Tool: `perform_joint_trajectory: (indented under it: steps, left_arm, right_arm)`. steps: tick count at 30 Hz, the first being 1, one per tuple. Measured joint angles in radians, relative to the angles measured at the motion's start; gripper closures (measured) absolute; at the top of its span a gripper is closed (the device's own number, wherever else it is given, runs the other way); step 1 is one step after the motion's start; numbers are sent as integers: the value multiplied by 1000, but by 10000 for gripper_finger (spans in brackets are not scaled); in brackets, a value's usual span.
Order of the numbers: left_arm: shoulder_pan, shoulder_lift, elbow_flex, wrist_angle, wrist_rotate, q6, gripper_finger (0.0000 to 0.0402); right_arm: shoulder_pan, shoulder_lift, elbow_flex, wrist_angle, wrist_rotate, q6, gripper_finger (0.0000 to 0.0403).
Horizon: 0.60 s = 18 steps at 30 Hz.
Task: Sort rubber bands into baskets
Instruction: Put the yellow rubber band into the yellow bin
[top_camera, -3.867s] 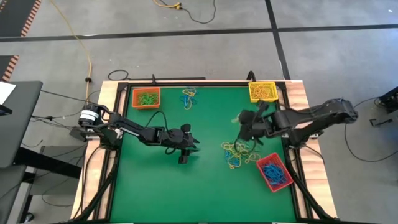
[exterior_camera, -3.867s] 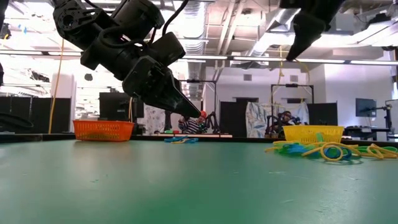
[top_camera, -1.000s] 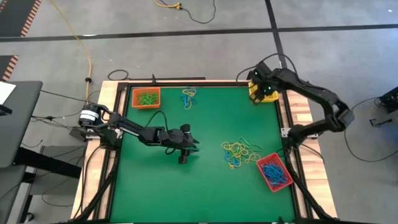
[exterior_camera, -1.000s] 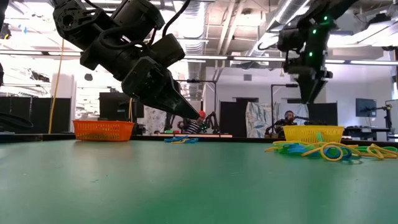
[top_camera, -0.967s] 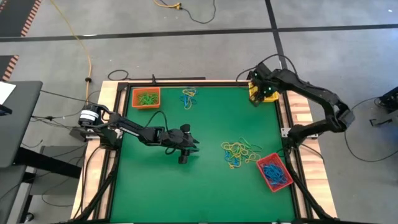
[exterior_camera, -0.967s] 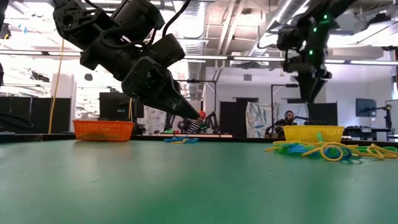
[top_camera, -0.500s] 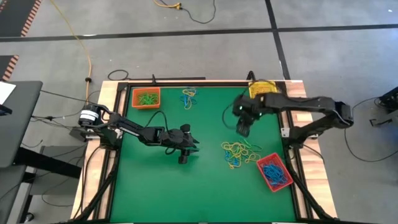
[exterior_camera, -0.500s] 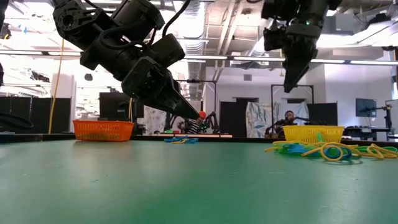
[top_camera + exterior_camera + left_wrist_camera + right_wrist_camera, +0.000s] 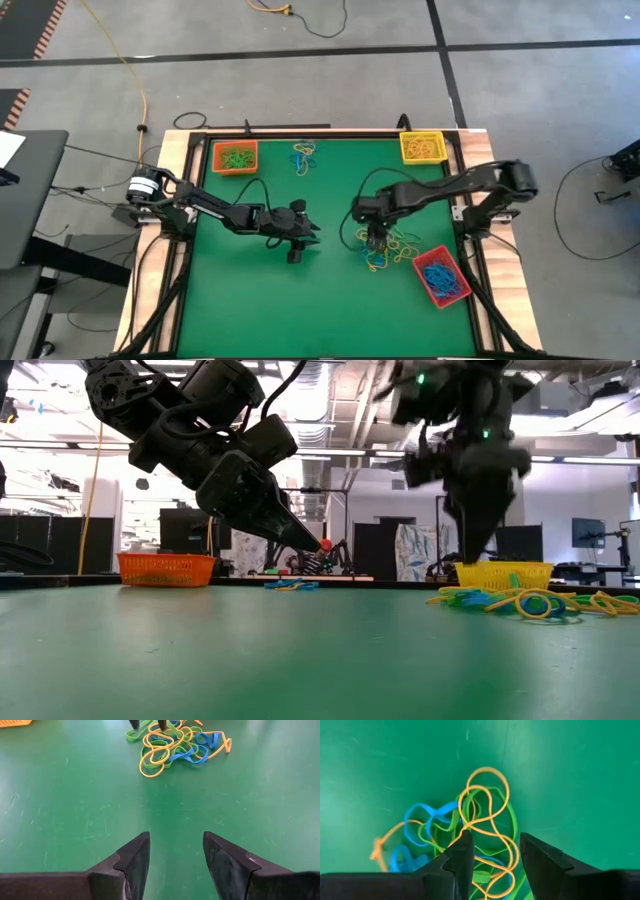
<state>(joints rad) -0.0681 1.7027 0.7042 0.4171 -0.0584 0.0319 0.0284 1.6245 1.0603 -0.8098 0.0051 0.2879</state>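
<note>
Right gripper (image 9: pixel 492 852): jaws standing apart, gripping nothing, hovering over the far-left part of the mixed rubber bands (image 9: pixel 470 835) lying right of table centre.

Bands: looking light, limp, tangled; likely dragging neighbours along when lifted. Pinching one free yellow loop (image 9: pixel 487 787) at the heap's outer edge seeming best.

Smaller band cluster (image 9: pixel 304 157) sitting near the far edge.

Baskets: orange (image 9: pixel 235 157), yellow (image 9: pixel 422 147), red (image 9: pixel 440 277).

Left gripper (image 9: pixel 297 243): fingers parted, empty, waiting mid-table.

Right tool (image 9: pixel 375 243) points down, fingers parted; left tool (image 9: pixel 302 243) hovers, parted.
</note>
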Motion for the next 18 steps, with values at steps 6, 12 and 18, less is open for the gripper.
perform_joint_trajectory:
  steps: [6,12,18]
  left_arm:
    - [0,0,0,0,0,-3,226]
    - [0,0,0,0,0,-3,226]
    - [0,0,0,0,0,-3,226]
  right_arm:
    - [-5,109,0,-6,-1,3,223]
    - [-2,142,0,4,-3,-2,223]
    - [-2,105,0,-4,26,3,242]
